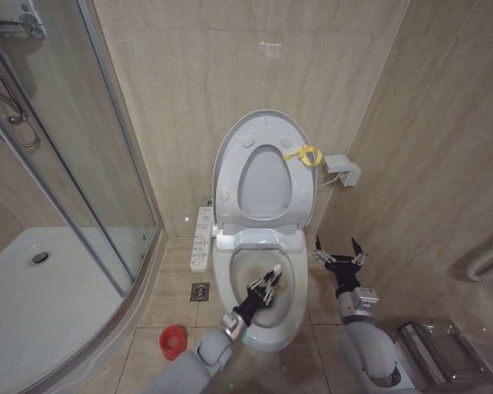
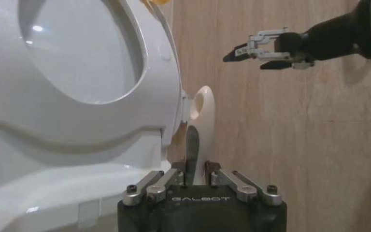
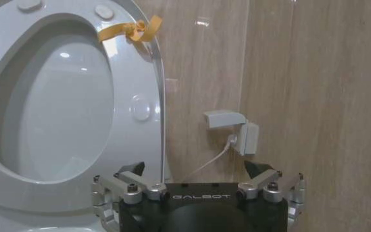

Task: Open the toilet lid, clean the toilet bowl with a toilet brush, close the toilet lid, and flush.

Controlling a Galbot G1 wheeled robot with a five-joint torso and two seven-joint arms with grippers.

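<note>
Toilet brush (image 2: pixel 198 125) points handle-up in left tool (image 1: pixel 269 285).

The head camera looked steeply down on the raised toilet lid (image 1: pixel 263 176) and the toilet bowl (image 1: pixel 259 283). Both wrist cameras sat low and close, facing the tiled back wall, sharing that lid.

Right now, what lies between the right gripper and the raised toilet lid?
Nothing: in the head view, the open right gripper hangs beside the bowl, with bare wall tile up to the toilet lid.
</note>
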